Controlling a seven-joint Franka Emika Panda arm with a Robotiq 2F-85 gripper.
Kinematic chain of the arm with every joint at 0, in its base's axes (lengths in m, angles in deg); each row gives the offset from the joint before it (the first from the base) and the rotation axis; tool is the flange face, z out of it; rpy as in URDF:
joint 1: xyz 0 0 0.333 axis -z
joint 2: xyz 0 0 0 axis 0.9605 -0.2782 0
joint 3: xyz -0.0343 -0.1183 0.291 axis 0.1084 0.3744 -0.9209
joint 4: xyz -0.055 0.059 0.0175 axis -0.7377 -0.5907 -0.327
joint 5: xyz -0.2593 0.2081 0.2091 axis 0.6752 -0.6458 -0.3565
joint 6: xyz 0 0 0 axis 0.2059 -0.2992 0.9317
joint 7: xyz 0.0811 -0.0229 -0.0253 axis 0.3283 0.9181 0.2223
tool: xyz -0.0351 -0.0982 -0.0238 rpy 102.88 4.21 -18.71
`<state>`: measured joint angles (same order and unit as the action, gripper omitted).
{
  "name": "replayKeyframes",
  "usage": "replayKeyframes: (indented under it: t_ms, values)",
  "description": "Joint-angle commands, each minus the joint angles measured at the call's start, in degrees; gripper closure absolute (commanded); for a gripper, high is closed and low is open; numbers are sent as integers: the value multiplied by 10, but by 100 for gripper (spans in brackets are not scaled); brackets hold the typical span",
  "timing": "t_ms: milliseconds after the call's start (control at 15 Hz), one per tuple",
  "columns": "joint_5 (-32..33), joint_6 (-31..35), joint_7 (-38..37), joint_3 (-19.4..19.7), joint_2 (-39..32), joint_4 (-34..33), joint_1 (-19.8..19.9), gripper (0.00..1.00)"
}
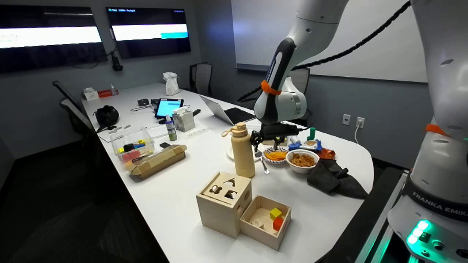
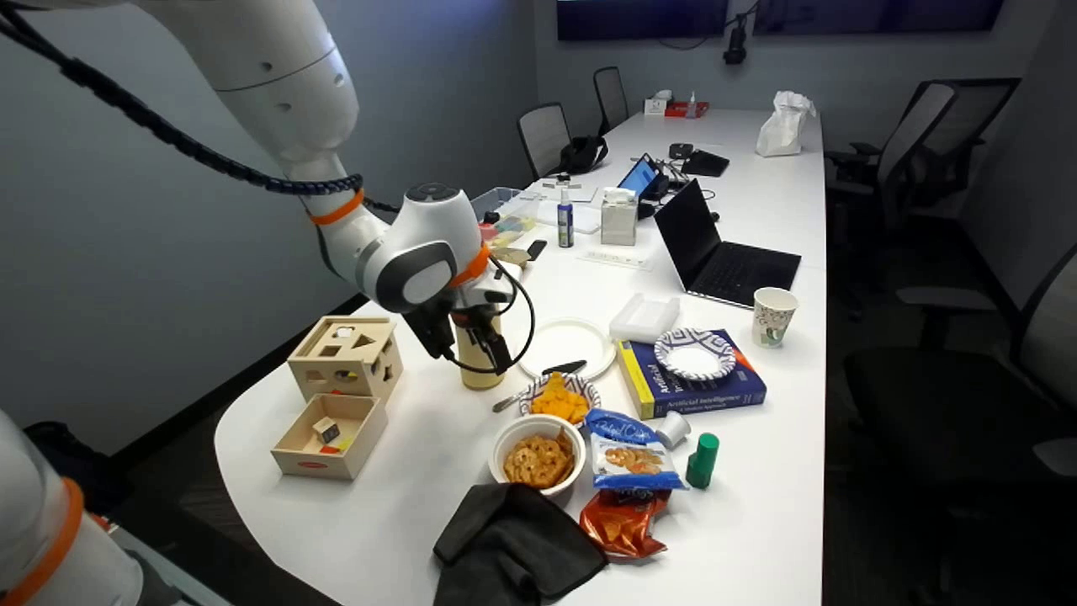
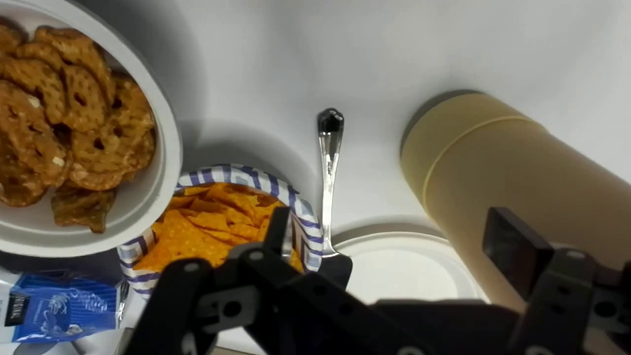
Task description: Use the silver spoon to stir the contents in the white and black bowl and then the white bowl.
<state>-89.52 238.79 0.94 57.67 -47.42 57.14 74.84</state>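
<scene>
The silver spoon (image 3: pixel 328 172) lies on the table; it has a bright silver handle and a flat black head that rests by the plate's rim. Beside it, the white and black bowl (image 3: pixel 308 224), white with a dark bluish pattern, holds orange chips. The plain white bowl (image 3: pixel 170 162) with brown pretzel crisps sits right against it. My gripper (image 3: pixel 387 224) hangs above, its fingers wide apart and nothing held. In the wrist view, one finger overlaps the chip bowl and the spoon's head lies partly behind the gripper. Both bowls (image 2: pixel 559 480) also show in both exterior views.
A tall tan bottle (image 3: pixel 473 158) stands close beside the gripper. The white plate (image 2: pixel 564 337) lies behind the spoon. Snack bags (image 2: pixel 635 459), a black cloth (image 2: pixel 513 543), a green bottle (image 2: pixel 702 461) and a book (image 2: pixel 724 391) surround the bowls. Wooden boxes (image 1: pixel 226 202) stand nearer the table's edge.
</scene>
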Motion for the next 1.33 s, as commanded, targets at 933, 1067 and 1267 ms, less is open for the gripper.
replayKeyframes:
  t_ms: [933, 1067, 1267]
  values:
    - [-3, -29, -35, 8, -177, -153, 16, 0]
    - [-5, -29, -39, 10, -186, -161, 17, 0]
    - [-4, -32, -44, 16, -198, -173, 15, 0]
